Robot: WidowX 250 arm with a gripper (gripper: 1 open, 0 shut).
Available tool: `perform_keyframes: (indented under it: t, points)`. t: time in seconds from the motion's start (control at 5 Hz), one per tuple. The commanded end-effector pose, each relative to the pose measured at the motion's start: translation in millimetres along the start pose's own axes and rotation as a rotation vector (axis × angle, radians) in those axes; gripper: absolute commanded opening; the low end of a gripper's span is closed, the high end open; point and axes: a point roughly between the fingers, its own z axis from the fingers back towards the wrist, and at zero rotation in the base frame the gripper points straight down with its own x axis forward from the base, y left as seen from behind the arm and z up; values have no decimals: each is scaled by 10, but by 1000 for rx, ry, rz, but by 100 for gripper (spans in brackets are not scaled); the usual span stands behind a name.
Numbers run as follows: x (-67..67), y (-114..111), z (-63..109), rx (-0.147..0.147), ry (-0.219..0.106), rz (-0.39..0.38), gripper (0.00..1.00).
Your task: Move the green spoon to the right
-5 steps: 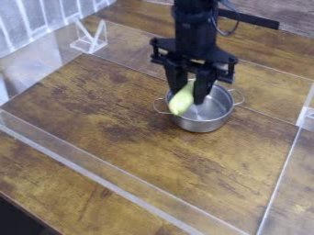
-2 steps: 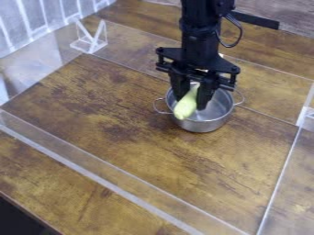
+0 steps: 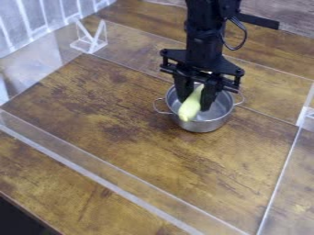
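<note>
The green spoon point(image 3: 190, 104) shows as a thick yellow-green handle hanging tilted, its lower end over the front-left rim of the round steel pot point(image 3: 211, 117). My gripper point(image 3: 196, 92) points straight down right above the pot and is shut on the spoon's handle, with black fingers on both sides of it. The spoon's metal bowl is hidden.
The pot stands right of centre on a wooden table point(image 3: 110, 110). A clear acrylic wall point(image 3: 98, 179) fences the work area at the front and on the right side. A clear plastic stand point(image 3: 88, 37) sits at the back left.
The gripper with the spoon has shifted slightly to the right and a touch lower over the pot. The pot has not moved.
</note>
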Motion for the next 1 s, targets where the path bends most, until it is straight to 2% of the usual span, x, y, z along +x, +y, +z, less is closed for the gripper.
perform_keyframes:
  t: [0.0,0.2,0.8]
  points:
    - [73,-14,205,-7,-60,10,0]
    - [55,7,228,-3,-58,26,0]
    - [134,20,395,46,-62,263,0]
